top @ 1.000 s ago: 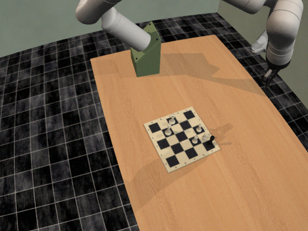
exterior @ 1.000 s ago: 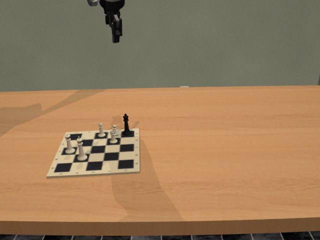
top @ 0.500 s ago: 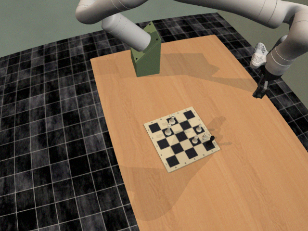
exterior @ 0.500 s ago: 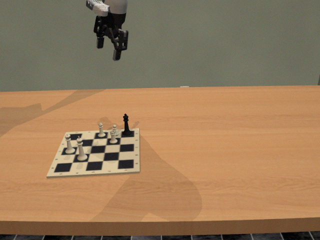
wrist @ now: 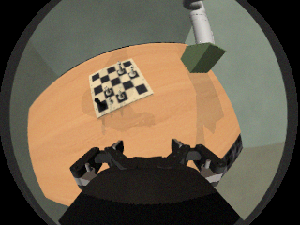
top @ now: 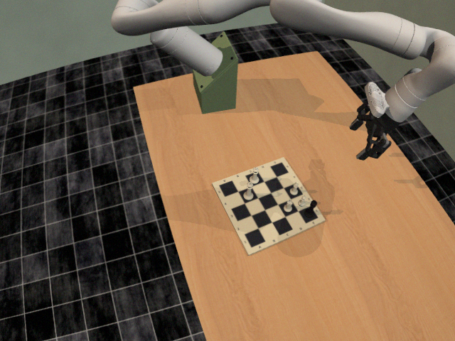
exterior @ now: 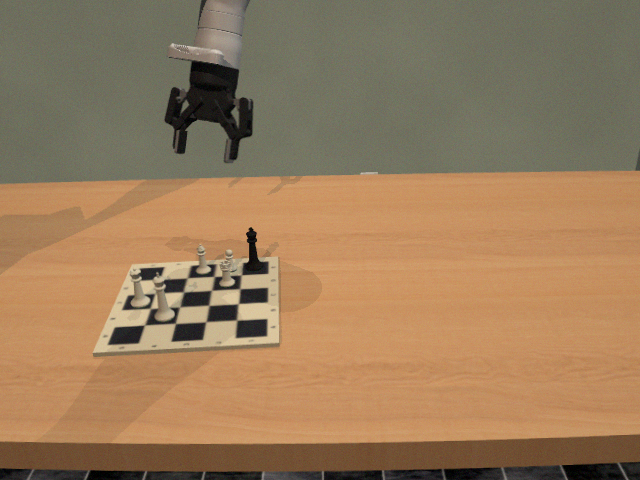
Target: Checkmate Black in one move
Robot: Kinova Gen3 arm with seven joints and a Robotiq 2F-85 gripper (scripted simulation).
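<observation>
The hand point(exterior: 205, 145) hangs high above the wooden surface point(exterior: 413, 289), its 2 fingers spread fully apart with nothing between them. In the top view it sits near the surface's far right edge, well apart from the chessboard point(top: 253, 245), and in the exterior view it is up and back from the board's far side. The board is a 5 by 5 grid of dark and cream squares with a pale border, lying flat on the surface at a slight angle to its edges. 6 pieces stand on it, all upright. The black king point(exterior: 252, 250) stands on a corner square at the board's far right in the exterior view. Just beside it is a cluster of 3 small white pieces: 1 pawn point(exterior: 202, 259) on a dark square of the far row, a second point(exterior: 230, 259) next to the king, and a crowned piece point(exterior: 225, 274) on the dark square in front of that. On the left side 2 taller white pieces point(exterior: 138, 289) point(exterior: 162, 305) stand on neighbouring dark squares. The edge letters and digits are too small to read. The arm rises from a green pedestal point(top: 220, 91) at the far end of the surface.
</observation>
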